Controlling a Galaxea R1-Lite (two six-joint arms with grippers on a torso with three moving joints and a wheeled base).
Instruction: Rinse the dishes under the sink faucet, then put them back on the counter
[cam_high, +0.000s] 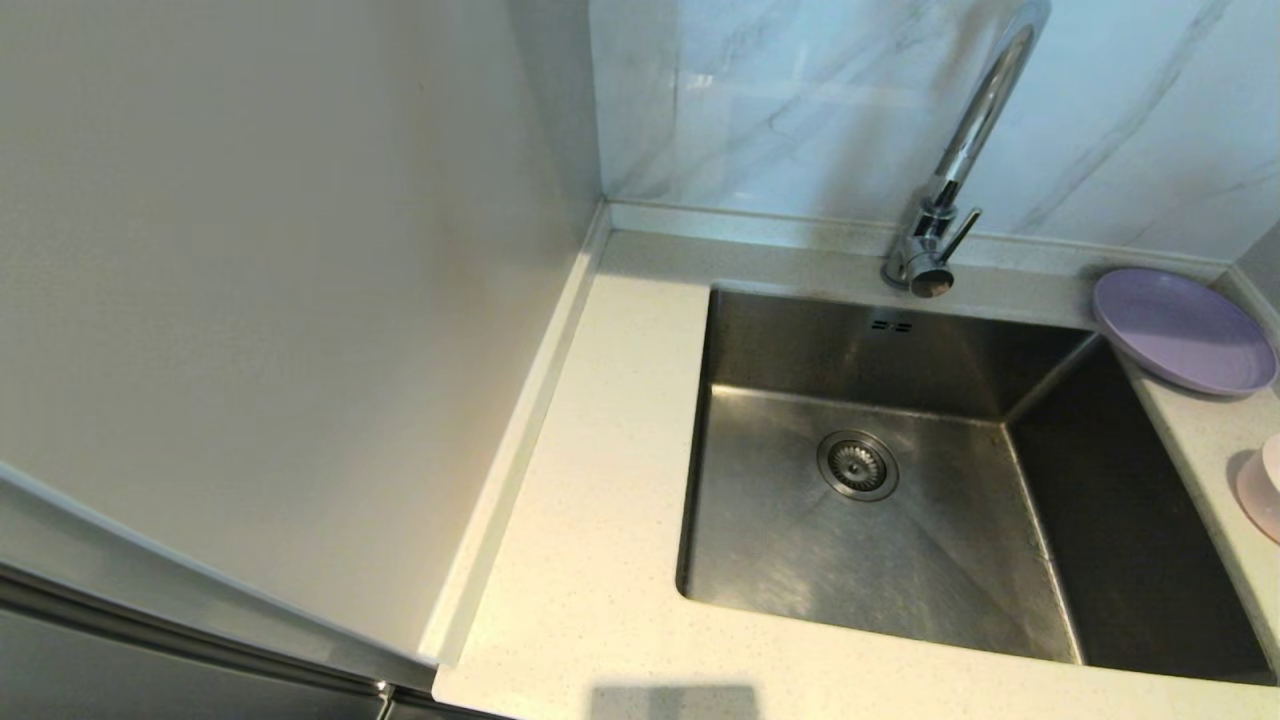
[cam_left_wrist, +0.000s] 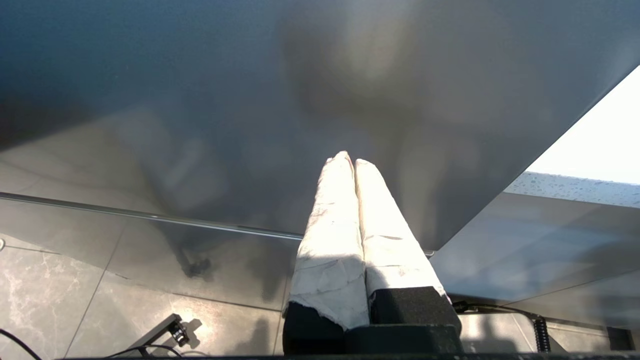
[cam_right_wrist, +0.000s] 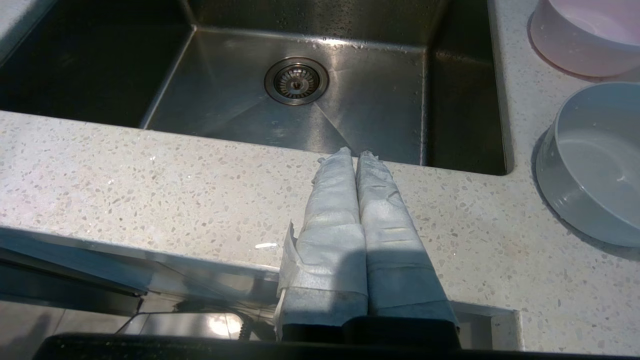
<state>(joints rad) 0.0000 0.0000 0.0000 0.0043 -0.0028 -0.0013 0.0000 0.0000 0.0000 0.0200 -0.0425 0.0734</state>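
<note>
The steel sink (cam_high: 900, 560) lies empty, with its round drain strainer (cam_high: 857, 465) in the middle. The chrome faucet (cam_high: 955, 170) rises behind it. On the counter (cam_high: 590, 500) right of the sink sit the lilac plate (cam_high: 1185, 330), a pale pink bowl (cam_high: 1262, 487) and, in the right wrist view, a pale grey-white bowl (cam_right_wrist: 595, 160) beside the pink bowl (cam_right_wrist: 587, 35). My right gripper (cam_right_wrist: 356, 153) is shut and empty, low over the counter's front strip (cam_right_wrist: 150, 185), short of the sink (cam_right_wrist: 300, 115). My left gripper (cam_left_wrist: 352, 159) is shut, down by a dark cabinet front.
A plain white panel (cam_high: 270, 300) stands along the counter's left side. A marble-veined wall (cam_high: 800, 100) backs the faucet. Below the left gripper, a grey tiled floor (cam_left_wrist: 75, 300) with cables shows.
</note>
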